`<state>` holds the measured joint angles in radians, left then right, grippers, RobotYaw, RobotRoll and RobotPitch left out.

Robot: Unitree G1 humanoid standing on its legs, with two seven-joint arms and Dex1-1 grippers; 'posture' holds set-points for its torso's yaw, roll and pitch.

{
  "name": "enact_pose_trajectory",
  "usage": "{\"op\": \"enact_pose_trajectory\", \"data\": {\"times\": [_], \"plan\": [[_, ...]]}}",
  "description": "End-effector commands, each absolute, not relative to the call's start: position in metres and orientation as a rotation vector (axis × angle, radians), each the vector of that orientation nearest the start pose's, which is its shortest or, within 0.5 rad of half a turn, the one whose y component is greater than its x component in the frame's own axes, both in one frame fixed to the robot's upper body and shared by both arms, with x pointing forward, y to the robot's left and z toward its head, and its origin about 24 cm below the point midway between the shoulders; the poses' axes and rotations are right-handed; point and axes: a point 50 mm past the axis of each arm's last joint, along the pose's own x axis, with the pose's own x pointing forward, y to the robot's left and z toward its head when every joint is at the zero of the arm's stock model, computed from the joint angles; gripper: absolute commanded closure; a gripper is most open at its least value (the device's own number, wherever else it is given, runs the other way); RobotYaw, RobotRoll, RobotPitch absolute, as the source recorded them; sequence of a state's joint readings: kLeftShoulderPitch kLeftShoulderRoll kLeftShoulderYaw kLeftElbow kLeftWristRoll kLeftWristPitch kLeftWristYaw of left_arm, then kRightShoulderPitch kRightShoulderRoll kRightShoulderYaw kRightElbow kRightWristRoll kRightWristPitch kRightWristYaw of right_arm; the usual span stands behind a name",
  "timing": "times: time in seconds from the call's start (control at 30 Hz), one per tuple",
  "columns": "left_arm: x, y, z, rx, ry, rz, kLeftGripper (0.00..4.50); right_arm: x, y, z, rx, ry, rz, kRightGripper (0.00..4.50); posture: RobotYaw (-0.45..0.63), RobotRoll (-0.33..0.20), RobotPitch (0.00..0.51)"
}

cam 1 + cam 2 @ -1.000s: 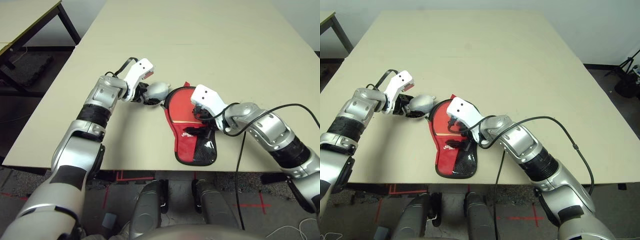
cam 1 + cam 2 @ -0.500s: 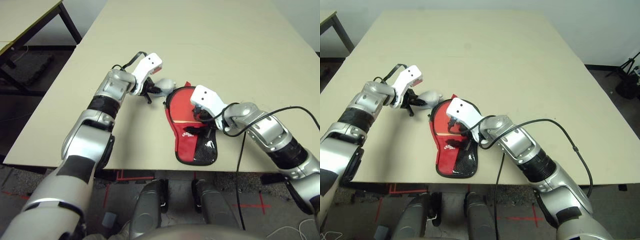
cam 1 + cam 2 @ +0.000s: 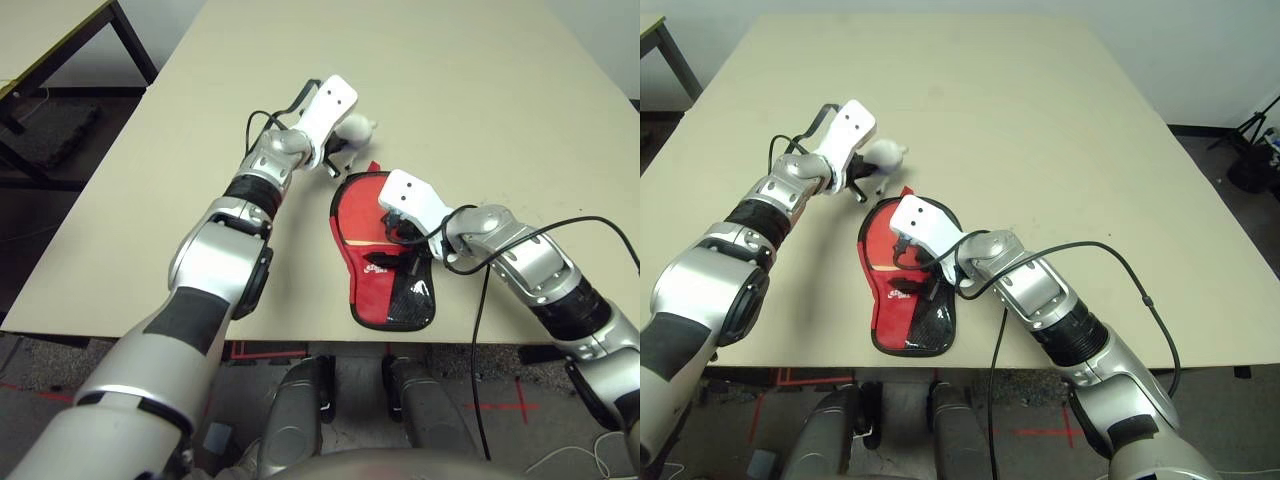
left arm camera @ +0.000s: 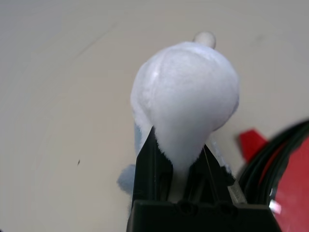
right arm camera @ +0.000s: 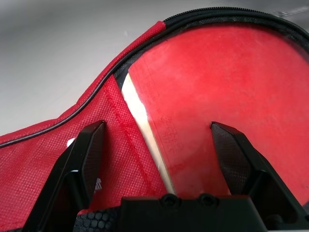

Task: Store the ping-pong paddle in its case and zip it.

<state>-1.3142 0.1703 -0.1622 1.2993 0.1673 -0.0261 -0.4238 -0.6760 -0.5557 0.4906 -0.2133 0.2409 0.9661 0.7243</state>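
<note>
Bench (image 3: pixel 480 110): broad, pale beige top, carrying all items listed.

Case (image 3: pixel 372 285): paddle-shaped fabric cover, red and black with white logos and a black zipper edge; lies flat near the bench's front edge, round end away from the robot, narrow black end toward it.

Ping-pong paddle (image 5: pixel 227 96): round red rubber-faced blade, seen in the right wrist view lying inside the case mouth, the zipper rim curving around it; handle hidden.

Wad (image 4: pixel 186 101): small, soft, grey-white bundle, just beyond the case's round end, apart from it.

Left hand (image 4: pixel 178 166): black fingers pinched tight on the lower end of the wad, which bulges out past the fingertips.

Right hand (image 5: pixel 164 159): fingers spread wide, holding nothing, poised low over the round part of the case with the red blade between the two fingers.
</note>
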Motion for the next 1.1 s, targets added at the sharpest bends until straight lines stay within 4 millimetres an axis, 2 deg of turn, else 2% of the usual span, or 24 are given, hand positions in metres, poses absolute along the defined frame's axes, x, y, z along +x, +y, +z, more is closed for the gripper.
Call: {"op": "enact_pose_trajectory", "data": {"times": [0.03,0.37,0.57,0.7,0.83,1.03,1.1], "plan": [[0.421,0.062,0.198,0.561,0.000,-0.590,4.37,0.287,-0.097,0.116,-0.514,0.598,1.037,0.00,-0.02,0.000,0.225],[0.400,-0.002,0.178,0.502,-0.018,-0.768,4.37,0.285,-0.095,0.116,-0.498,0.596,1.033,0.00,-0.05,0.000,0.234],[0.388,-0.024,0.170,0.455,0.005,-0.903,4.37,0.285,-0.097,0.117,-0.496,0.595,1.026,0.00,-0.05,0.000,0.234],[0.385,-0.026,0.164,0.458,0.037,-0.955,4.37,0.286,-0.097,0.117,-0.492,0.592,1.022,0.00,-0.04,0.000,0.233],[0.386,-0.017,0.158,0.435,0.098,-0.991,4.37,0.288,-0.096,0.117,-0.488,0.588,1.019,0.00,-0.03,0.000,0.227],[0.391,-0.008,0.166,0.387,0.104,-0.988,4.37,0.291,-0.096,0.118,-0.484,0.580,1.011,0.00,-0.02,0.000,0.217],[0.394,-0.003,0.173,0.356,0.088,-0.968,3.64,0.293,-0.097,0.119,-0.480,0.577,1.006,0.00,-0.01,0.000,0.211]]}}
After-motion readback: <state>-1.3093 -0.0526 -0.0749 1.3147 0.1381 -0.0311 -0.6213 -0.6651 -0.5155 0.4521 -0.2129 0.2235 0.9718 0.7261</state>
